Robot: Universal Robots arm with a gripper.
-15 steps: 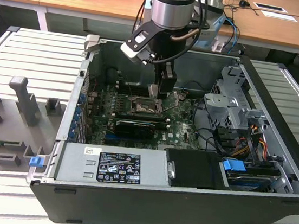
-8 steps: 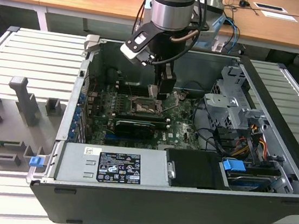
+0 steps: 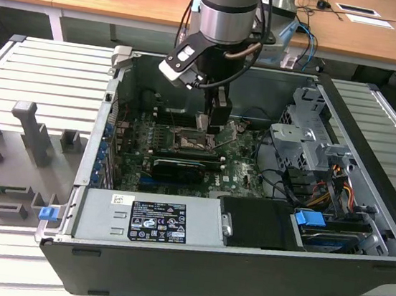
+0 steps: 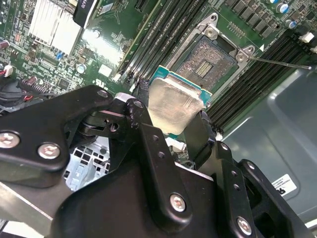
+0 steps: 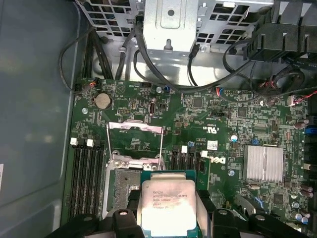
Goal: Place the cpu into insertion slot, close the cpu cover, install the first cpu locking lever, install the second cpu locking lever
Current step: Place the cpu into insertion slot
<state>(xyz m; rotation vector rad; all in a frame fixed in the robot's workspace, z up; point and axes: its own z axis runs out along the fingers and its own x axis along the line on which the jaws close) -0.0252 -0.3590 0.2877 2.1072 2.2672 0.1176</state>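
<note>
My gripper [image 3: 211, 124] hangs inside the open computer case, just above the green board. It is shut on the cpu [image 4: 172, 105], a pale silver square chip pinched at two opposite edges between black fingers [image 4: 143, 130]. In the first wrist view the cpu [image 5: 168, 201] hovers beside and partly over the insertion slot [image 5: 124, 184]. The insertion slot [image 4: 205, 62] lies bare, its dark contact field showing inside a grey metal rim. The cpu cover [image 5: 134, 130] is swung open away from the socket. A thin wire locking lever [image 4: 277, 62] sticks out sideways from the socket corner.
Long black memory slots [image 5: 86, 173] flank the socket on both sides. A finned heat sink [image 5: 264, 163] and a metal drive cage [image 3: 308, 136] with cables stand close by. The power supply [image 3: 149, 221] fills the case's near side. Grey fixtures [image 3: 30, 134] sit at the exterior view's left.
</note>
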